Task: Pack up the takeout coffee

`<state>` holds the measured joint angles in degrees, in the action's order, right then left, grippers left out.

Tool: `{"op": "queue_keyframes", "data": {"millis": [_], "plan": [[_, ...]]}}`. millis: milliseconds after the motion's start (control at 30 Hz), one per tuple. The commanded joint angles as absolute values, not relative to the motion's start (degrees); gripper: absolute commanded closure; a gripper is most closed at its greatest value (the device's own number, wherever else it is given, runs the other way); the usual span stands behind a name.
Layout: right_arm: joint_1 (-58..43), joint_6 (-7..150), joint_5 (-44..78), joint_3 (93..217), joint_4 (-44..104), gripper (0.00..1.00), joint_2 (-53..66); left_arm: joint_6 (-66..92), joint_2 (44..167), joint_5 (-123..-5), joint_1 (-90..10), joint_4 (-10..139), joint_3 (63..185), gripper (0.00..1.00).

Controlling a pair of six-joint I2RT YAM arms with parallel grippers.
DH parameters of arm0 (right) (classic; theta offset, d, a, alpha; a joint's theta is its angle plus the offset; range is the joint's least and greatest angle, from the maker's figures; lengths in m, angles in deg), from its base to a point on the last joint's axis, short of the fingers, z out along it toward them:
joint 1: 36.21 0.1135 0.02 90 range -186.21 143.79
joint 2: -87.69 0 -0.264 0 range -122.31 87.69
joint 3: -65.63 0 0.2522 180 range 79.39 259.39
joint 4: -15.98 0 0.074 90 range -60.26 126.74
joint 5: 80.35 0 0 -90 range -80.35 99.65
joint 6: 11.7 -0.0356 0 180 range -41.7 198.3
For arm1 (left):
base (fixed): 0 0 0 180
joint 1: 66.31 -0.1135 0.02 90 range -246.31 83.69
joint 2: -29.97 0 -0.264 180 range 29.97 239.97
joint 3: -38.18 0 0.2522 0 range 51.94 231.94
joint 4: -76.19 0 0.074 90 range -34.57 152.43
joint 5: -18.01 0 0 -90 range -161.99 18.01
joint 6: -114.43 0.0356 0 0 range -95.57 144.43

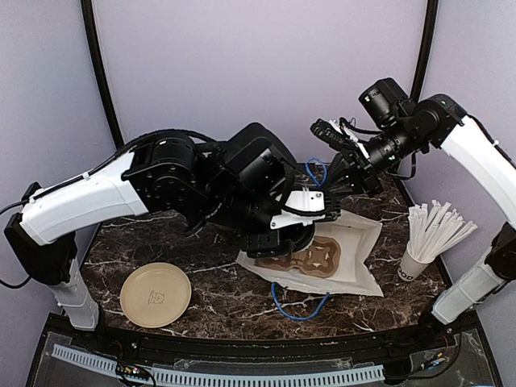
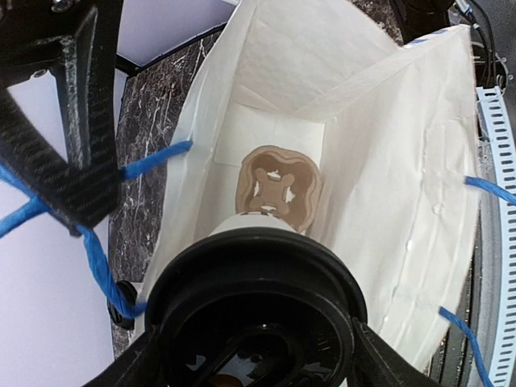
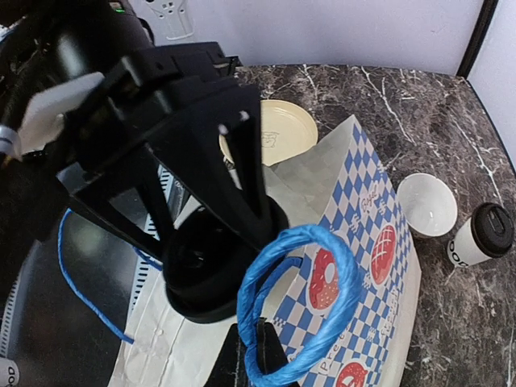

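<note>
Lidded cup (image 2: 258,310) is clamped between left gripper (image 2: 258,355) fingers, held in paper bag (image 2: 403,201) mouth above carrier (image 2: 278,185). Blue handle (image 3: 302,302) is pinched by right gripper (image 3: 250,355).

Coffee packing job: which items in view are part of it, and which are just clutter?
Job: lidded cup at the bag mouth; second lidded cup; paper bag; its blue handle; cup carrier inside.
Lying about: cup of white sticks; white bowl; tan plate.

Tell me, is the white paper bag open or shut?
Open: the bag gapes wide, showing the brown cup carrier at its bottom.
</note>
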<state>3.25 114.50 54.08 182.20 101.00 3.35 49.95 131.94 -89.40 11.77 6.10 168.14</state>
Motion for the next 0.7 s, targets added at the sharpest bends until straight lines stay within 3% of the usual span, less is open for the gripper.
{"op": "queue_keyframes", "data": {"millis": [0,667], "plan": [[4.6,116.0,57.9,180.7,102.0,1.00,4.7,55.4,133.6,-93.0,12.2,9.7,166.7,0.35],[7.3,118.1,60.8,182.3,104.5,1.00,2.1,63.5,138.6,-104.2,15.3,13.2,156.8,0.34]]}}
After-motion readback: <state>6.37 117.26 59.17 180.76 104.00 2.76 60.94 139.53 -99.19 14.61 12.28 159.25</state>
